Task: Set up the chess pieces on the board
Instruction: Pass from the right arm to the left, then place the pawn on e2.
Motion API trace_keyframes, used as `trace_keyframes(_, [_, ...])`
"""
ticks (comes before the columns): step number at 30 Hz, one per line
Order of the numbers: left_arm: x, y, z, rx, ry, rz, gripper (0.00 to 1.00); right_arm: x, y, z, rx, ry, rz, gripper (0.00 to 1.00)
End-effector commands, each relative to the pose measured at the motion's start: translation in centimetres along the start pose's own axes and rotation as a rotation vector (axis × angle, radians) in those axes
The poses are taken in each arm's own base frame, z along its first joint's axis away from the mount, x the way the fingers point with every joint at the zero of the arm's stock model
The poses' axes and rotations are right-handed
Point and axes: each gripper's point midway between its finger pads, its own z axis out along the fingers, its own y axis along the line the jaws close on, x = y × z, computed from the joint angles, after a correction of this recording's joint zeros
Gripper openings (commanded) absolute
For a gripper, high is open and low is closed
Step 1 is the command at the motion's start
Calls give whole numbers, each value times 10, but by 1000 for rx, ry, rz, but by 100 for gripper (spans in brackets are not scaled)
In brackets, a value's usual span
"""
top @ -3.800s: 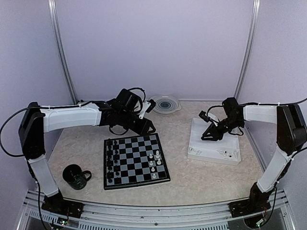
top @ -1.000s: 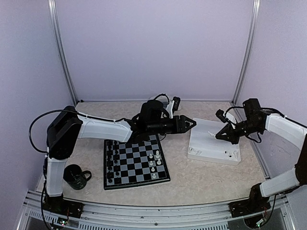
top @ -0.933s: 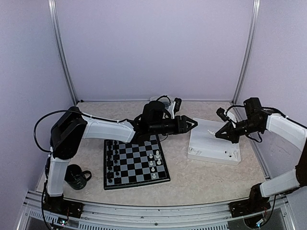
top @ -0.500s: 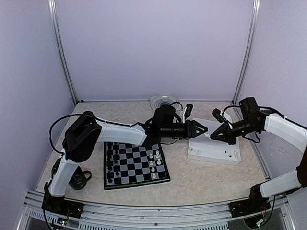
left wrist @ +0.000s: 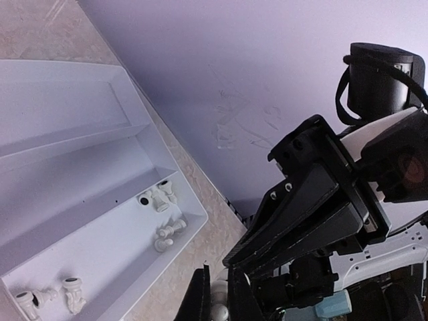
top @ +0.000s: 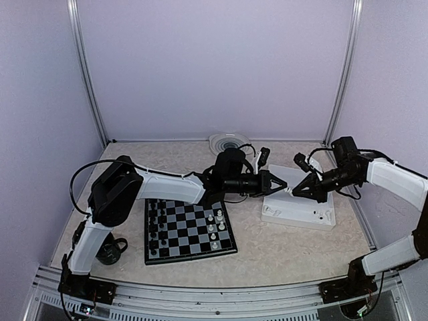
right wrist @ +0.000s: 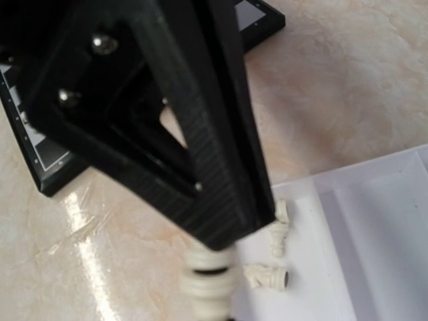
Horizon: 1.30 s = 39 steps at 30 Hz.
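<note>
The board (top: 194, 256) lies left of centre, with black chess pieces (top: 157, 221) along its left columns and a few white ones (top: 216, 224) near its right side. Both grippers meet tip to tip over the left end of the white tray (top: 301, 212). My left gripper (top: 283, 188) is stretched out to the right. In the left wrist view its fingers (left wrist: 200, 297) pinch a white chess piece (left wrist: 221, 311). My right gripper (top: 295, 190) is shut on the same white piece (right wrist: 208, 281), right beside the left gripper (right wrist: 167, 120). More white pieces (left wrist: 164, 231) lie in the tray.
A black mug (top: 110, 249) stands on the table left of the board. A round grey dish (top: 229, 142) sits at the back wall. The tray (left wrist: 80, 200) has long compartments; loose white pieces (right wrist: 267, 274) lie in its near corner. A corner of the board (right wrist: 261, 20) shows in the right wrist view.
My left arm has swung right from behind the board to the tray's left end and narrowed its jaws onto the white piece. My right gripper has risen to meet it.
</note>
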Motion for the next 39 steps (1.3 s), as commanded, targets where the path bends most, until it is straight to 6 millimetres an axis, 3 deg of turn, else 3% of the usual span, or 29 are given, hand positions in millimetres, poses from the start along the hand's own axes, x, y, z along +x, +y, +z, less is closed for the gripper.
trace_keyframes(1, [-12, -9, -6, 3, -15, 37, 0, -7, -4, 1, 14, -6, -21, 5])
trace_keyframes(7, [-35, 2, -42, -149, -7, 171, 0, 13, -21, 15, 61, 33, -25, 4])
trace_keyframes(8, [-41, -1, -51, -193, 2, 220, 0, 18, -25, 18, 72, 50, -20, 4])
trace_keyframes(12, [-41, 23, -94, -464, 97, 367, 0, 34, -44, 26, 133, 107, 0, 3])
trace_keyframes(17, [-13, 55, -157, -735, 263, 462, 0, 60, -57, 34, 184, 193, 35, 3])
trace_keyframes(21, [12, 80, -189, -860, 349, 460, 0, 75, -61, 41, 175, 244, 65, 3])
trace_keyframes(24, [22, 95, -200, -900, 368, 434, 0, 81, -62, 46, 162, 261, 82, 3])
trace_keyframes(29, [37, 116, -201, -915, 401, 383, 0, 88, -60, 49, 149, 282, 97, 4])
trace_keyframes(39, [41, 141, -201, -957, 413, 342, 0, 91, -60, 50, 142, 292, 104, 4])
